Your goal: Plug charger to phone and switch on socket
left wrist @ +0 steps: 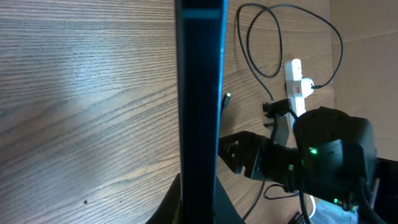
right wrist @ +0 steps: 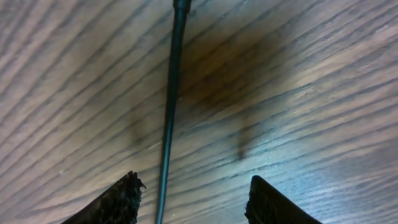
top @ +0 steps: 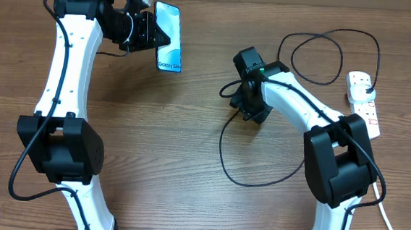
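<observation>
Okay, charger (top: 223, 156) plug (top: 366, 85) sits in the socket (top: 366, 108) at the table's (top: 185, 200) right edge, cable looping toward centre. Left gripper (top: 147, 35) is clamped tight on the phone (top: 168, 46), which is tilted up on edge, just left of centre near the back. Right gripper (right wrist: 196, 190) is low over the wood, jaws roughly half apart, straddling the cable without gripping it.

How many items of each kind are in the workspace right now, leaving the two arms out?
phone: 1
charger cable: 1
power strip: 1
Total: 3
</observation>
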